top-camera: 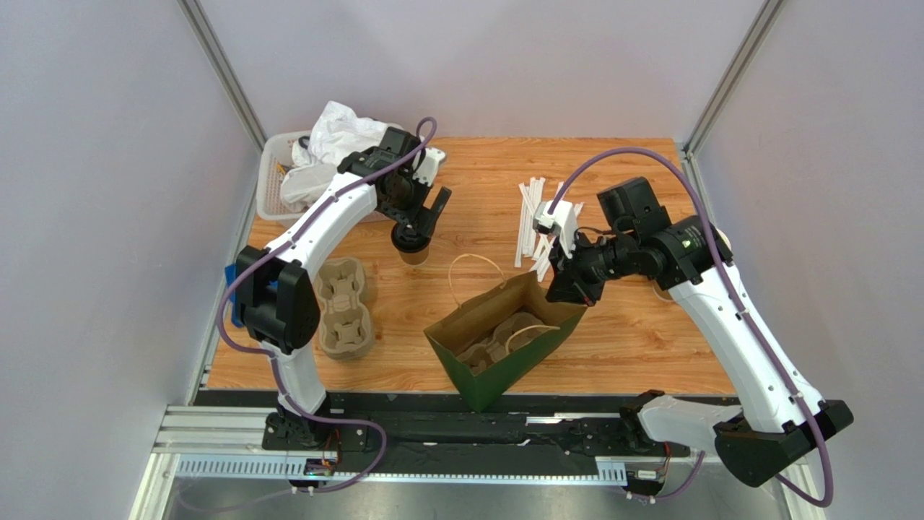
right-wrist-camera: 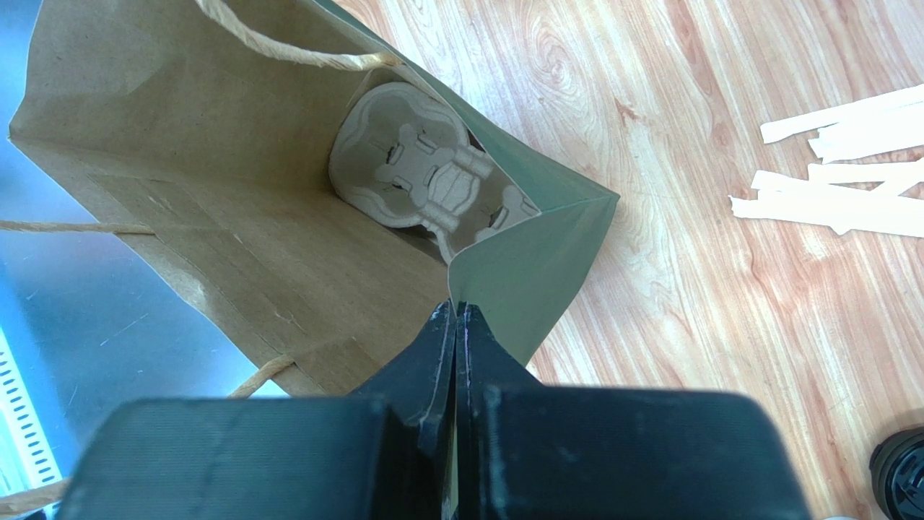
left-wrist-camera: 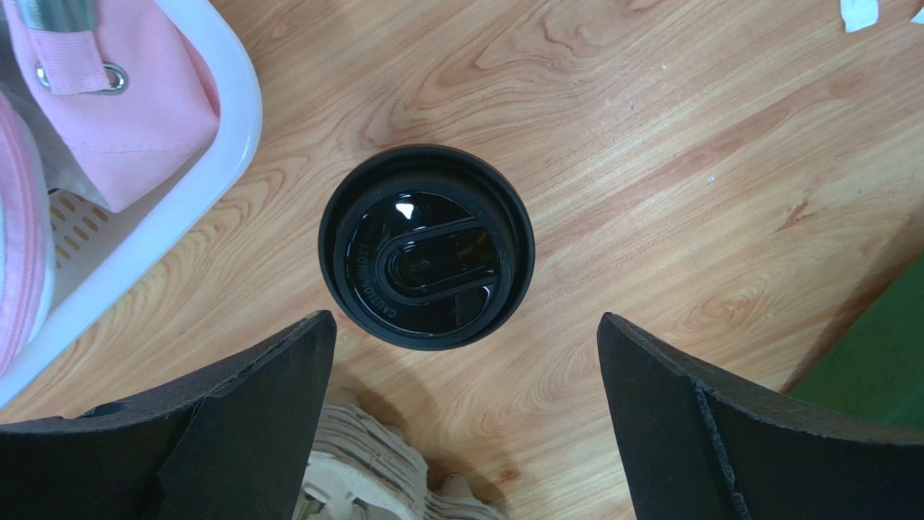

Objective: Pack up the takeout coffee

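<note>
The left gripper [left-wrist-camera: 466, 323] hangs over the table with its two black fingers [left-wrist-camera: 260, 423] spread wide, and it holds nothing. The takeout coffee [left-wrist-camera: 425, 247] stands upright just under it, in line with the gap between the fingers and a little in front of their tips. Neither finger touches it. From the wrist only its round black plastic lid shows, glossy, with a raised oval sip tab.

To the left of this gripper is a white plastic basket [left-wrist-camera: 233, 119] with a pink fabric pouch [left-wrist-camera: 119, 108] inside. Behind the gripper, nearer to the arm's base, grey-brown moulded-pulp cup carriers [top-camera: 342, 314] lie in a stack on the table.

The table [left-wrist-camera: 672, 163] is of light orange wood with clear grain. Plain white walls [top-camera: 488, 54] stand around it on three sides.

In the middle stands an open paper bag [top-camera: 493, 374], green outside and brown kraft inside, with twisted paper handles. One pulp carrier [right-wrist-camera: 423, 173] lies at its bottom.

The right gripper [right-wrist-camera: 457, 325] is closed fully on the upper rim of the bag, at a corner fold, and the paper is pinched between the two black fingertips. Beyond this gripper a bunch of flat white strips [right-wrist-camera: 857, 184] lies loose on the wood. I cannot tell if they are straws or stirrers.
</note>
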{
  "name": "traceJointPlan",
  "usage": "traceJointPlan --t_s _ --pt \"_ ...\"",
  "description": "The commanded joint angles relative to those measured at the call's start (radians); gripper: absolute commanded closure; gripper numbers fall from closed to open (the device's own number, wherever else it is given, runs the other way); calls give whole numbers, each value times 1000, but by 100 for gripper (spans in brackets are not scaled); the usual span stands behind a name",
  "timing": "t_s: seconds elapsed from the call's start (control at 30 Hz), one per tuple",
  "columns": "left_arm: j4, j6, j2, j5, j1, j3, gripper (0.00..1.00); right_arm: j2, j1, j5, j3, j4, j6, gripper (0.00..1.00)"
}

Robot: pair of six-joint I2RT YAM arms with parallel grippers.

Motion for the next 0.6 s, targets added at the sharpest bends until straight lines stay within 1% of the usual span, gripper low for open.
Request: traceJointPlan --t_s 0.0,0.1,0.3,0.57 --pt "-9 6 25 13 13 33 1 18 5 5 13 0 0 100" --pt "-14 3 53 36 38 46 1 36 5 5 28 -9 -4 100" --pt "-2 12 75 48 44 37 1 50 5 5 37 -20 -12 100" --pt "25 26 93 45 44 30 7 73 4 3 54 -29 -16 100"
